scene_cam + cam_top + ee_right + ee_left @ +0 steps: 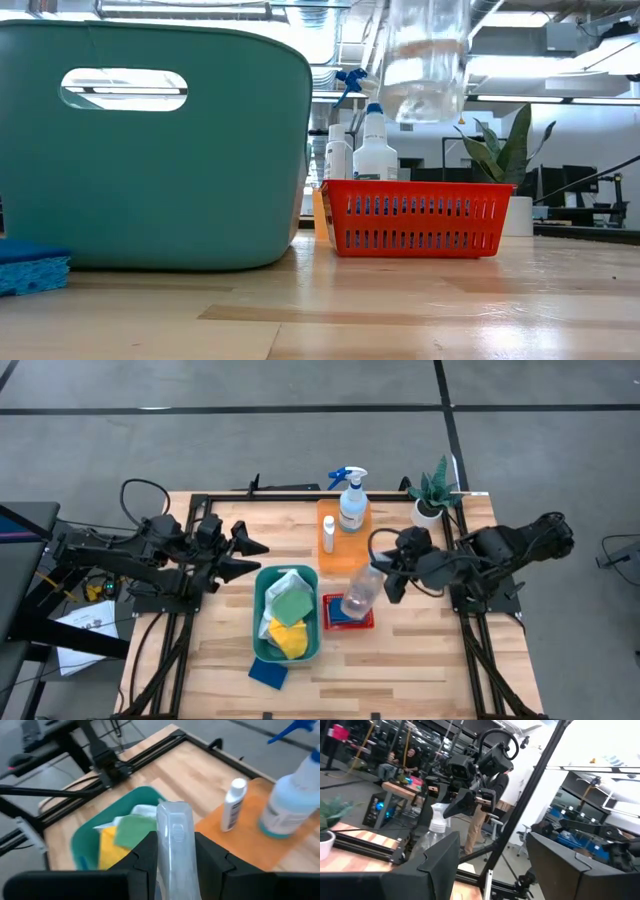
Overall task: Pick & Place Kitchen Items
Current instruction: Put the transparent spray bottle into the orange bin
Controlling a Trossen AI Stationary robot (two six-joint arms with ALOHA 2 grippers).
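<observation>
Gripping a clear plastic bottle [362, 592], the right gripper [388, 575] holds it tilted in the air above the red basket [349, 622]; in the right wrist view the fingers [146, 854] press on both of its sides. The red basket sits just beside the teal bin [262, 645], on its right. That bin holds the green cloth [289, 603], yellow cloth [288, 638] and white cloth [280, 582]. One blue sponge [267, 673] lies on the table against the bin's near edge. Beyond the basket, the spray bottle [351, 500] and small white bottle [328, 532] stand on an orange mat [338, 550]. Left of the bin, the left gripper [250, 555] hovers, fingers parted and empty.
</observation>
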